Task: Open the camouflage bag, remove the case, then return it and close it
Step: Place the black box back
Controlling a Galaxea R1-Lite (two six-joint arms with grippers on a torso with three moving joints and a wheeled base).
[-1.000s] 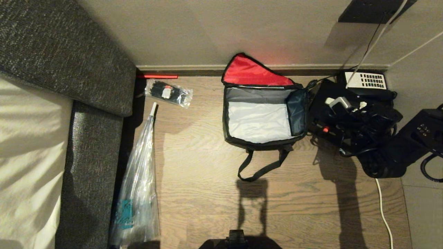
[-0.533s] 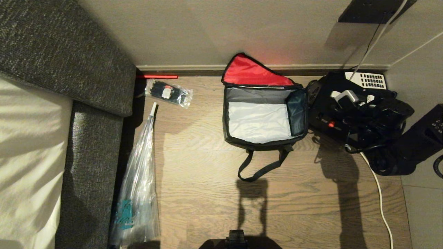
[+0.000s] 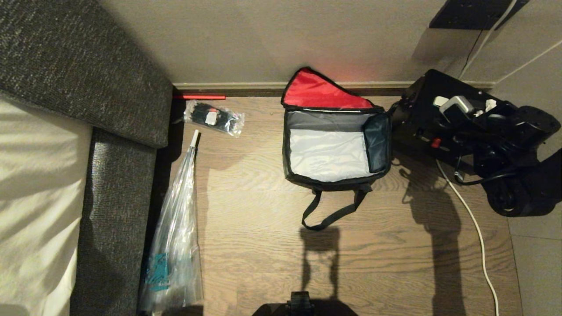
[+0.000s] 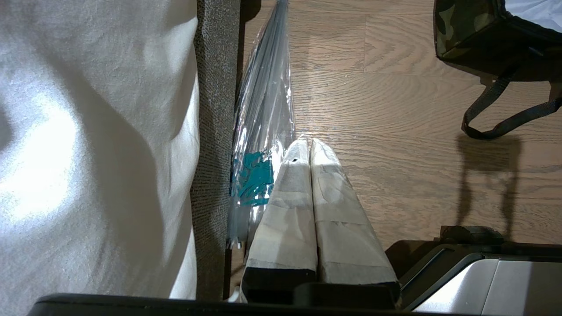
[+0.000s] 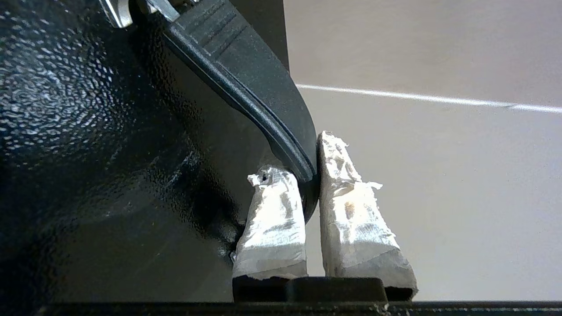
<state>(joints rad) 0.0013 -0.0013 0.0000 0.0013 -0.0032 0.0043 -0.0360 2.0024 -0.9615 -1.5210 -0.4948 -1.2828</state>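
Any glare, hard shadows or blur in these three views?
Head view: low side light throws long shadows across the floor; red glow on the wall above the camouflage bag lid. Left wrist view: sheet washed out, shine on the clear plastic bag. Right wrist view: speckled glare on the case; fingers overexposed.

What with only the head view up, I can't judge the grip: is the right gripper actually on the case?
Observer: Yes. The right gripper is shut on the case's black handle, taped fingers either side.
Operator: And the left gripper?
Observer: The left gripper is shut and empty, over the floor beside the plastic bag.
Operator: What's the bag's outside like?
Observer: The bag's near wall is green camouflage fabric.
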